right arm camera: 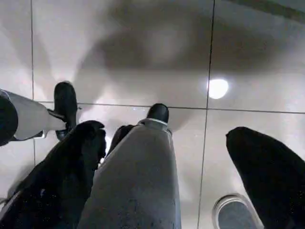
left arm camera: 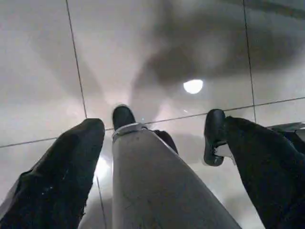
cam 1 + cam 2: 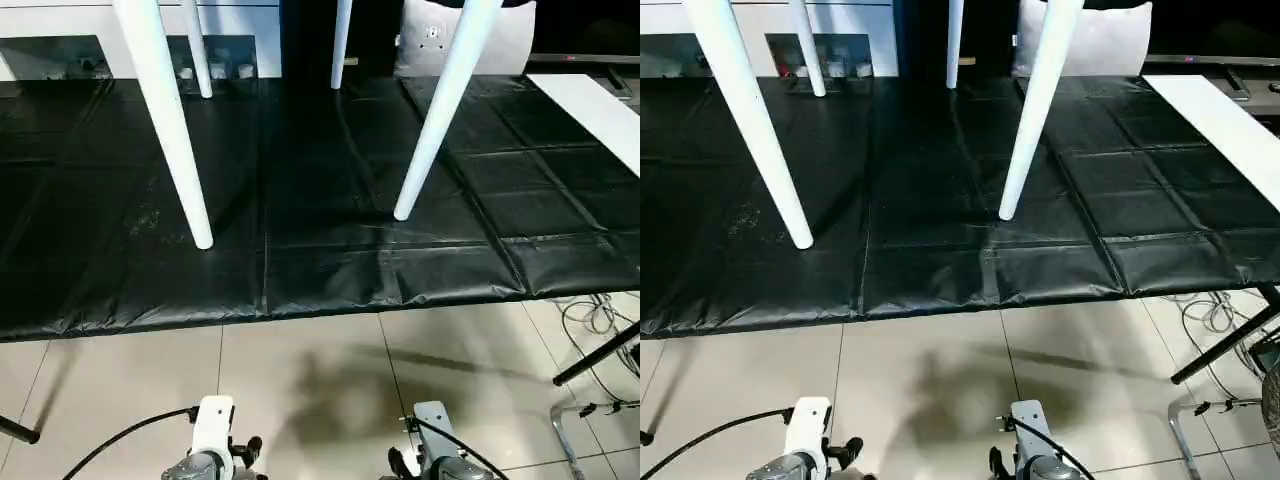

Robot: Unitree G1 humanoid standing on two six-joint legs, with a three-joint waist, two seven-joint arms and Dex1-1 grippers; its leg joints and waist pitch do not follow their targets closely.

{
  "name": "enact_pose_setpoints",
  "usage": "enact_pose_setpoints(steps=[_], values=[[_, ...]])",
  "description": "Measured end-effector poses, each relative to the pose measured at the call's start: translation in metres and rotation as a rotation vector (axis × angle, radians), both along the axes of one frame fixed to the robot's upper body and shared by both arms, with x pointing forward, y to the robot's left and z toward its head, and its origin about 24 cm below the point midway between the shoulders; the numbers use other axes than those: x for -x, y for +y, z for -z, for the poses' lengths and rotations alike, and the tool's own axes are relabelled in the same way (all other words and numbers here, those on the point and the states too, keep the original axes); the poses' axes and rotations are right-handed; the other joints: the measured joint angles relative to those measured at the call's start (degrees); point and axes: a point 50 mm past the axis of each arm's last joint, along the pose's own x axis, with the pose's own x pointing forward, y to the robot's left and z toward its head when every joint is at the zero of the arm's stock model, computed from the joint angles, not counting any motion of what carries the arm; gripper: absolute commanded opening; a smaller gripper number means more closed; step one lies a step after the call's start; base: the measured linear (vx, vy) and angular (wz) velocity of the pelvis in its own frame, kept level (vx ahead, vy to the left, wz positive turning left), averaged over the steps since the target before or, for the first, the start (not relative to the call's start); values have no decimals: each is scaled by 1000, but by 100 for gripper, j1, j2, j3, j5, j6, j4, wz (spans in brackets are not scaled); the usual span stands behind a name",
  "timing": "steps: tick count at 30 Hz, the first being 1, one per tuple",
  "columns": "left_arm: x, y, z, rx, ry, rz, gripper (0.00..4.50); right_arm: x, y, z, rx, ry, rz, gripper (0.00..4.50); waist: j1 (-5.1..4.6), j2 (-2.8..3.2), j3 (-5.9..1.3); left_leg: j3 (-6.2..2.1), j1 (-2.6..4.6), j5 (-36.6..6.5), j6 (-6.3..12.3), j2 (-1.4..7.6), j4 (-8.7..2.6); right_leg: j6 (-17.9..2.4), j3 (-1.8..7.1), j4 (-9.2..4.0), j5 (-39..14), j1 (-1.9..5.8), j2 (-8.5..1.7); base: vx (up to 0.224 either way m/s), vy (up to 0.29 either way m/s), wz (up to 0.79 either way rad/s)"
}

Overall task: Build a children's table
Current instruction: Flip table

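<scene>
Four white tapered legs of the children's table stand on a black mat and rise out of the top of the picture. The near left leg and near right leg stand closest; the two far legs are behind them. My forearms hang low at the bottom edge, well short of the mat. The left gripper and the right gripper both point down at the tiled floor, open, with nothing between their fingers; my own grey legs and black feet show between the fingers.
A white board lies on the mat's right side. Cables and a black stand bar sit on the tiles at the right. A white cabinet and a pale object stand behind the mat.
</scene>
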Motion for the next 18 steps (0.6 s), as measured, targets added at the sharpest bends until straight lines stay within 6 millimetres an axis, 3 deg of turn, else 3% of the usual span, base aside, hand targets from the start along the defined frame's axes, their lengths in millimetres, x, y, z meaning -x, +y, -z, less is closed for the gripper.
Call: enact_pose_setpoints(steps=[18], values=[[0,0,0,0,0,0,442,0,0,0,0,0,0,450,0,-11,8,45,-2,0,0,0,-31,1,44,-3,0,-40,5,0,0,0]])
